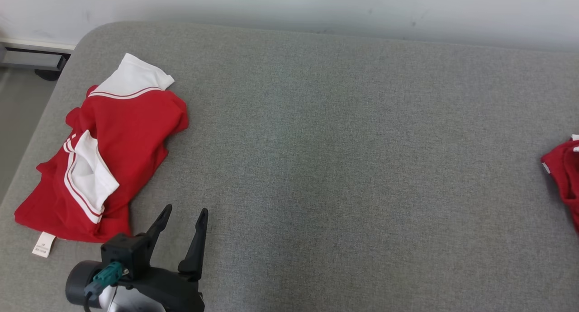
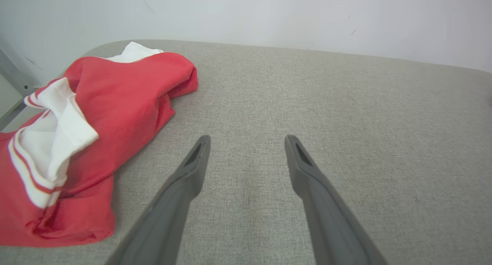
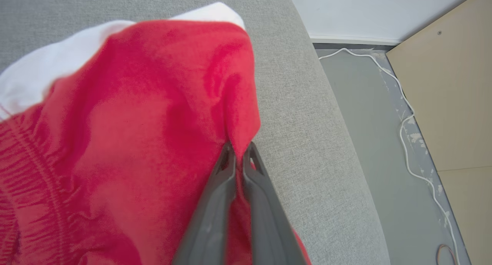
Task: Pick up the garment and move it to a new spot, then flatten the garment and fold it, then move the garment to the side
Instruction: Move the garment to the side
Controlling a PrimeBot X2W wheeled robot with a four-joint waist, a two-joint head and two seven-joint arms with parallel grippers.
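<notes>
Two garments on grey cushion, white wall behind: red shirt at cushion's left near spread left gripper; right gripper pinches red cloth, cushion's right.

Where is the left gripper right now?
In the head view's lower left, the left gripper stands open over the table, just right of the crumpled red garment, not touching it.

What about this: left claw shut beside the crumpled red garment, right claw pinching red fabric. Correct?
No: the left claw is open, jaws spread apart, per the left wrist view. It is beside the crumpled red garment, and the right claw is pinching red fabric.
</notes>
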